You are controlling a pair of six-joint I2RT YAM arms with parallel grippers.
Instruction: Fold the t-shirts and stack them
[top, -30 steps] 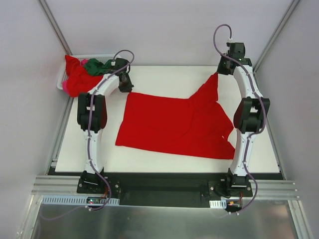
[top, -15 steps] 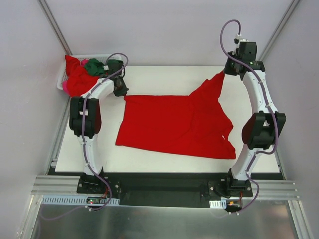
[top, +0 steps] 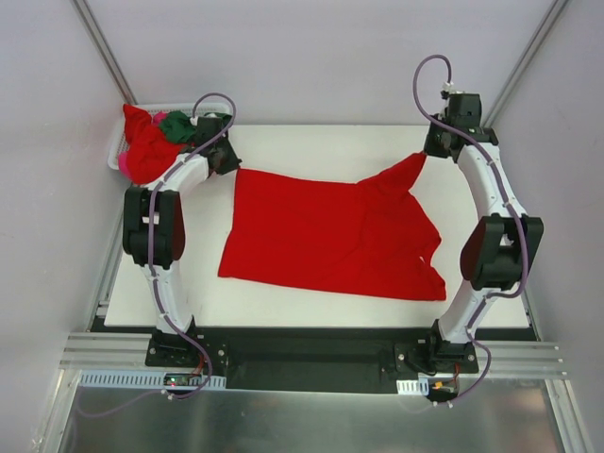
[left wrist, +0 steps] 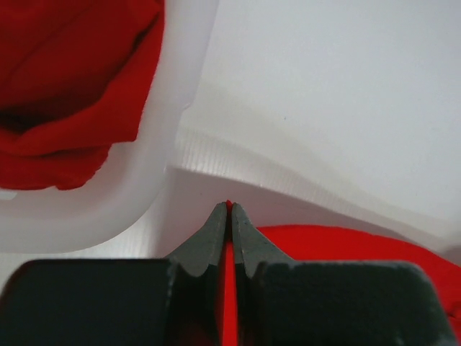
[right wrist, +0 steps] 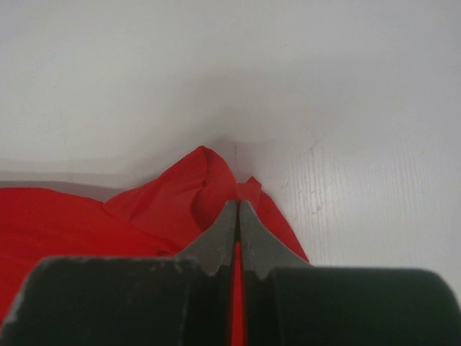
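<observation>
A large red t-shirt [top: 321,226] lies spread on the white table. My left gripper [top: 229,162] is shut on its far left corner, with red cloth [left wrist: 230,288] pinched between the fingers, close to the basket. My right gripper [top: 429,149] is shut on its far right corner, and red cloth [right wrist: 209,187] bunches at the fingertips [right wrist: 248,223]. More red shirts [top: 146,146] and a dark green one [top: 179,125] sit heaped in the basket at the far left.
The white plastic basket [top: 116,156] stands off the table's far left corner; its rim [left wrist: 155,144] is just left of my left gripper. The table's far edge and grey walls lie close behind both grippers.
Both grippers have moved up with the shirt's far corners. The far edge has been drawn straighter, and the raised right corner is now held higher.
</observation>
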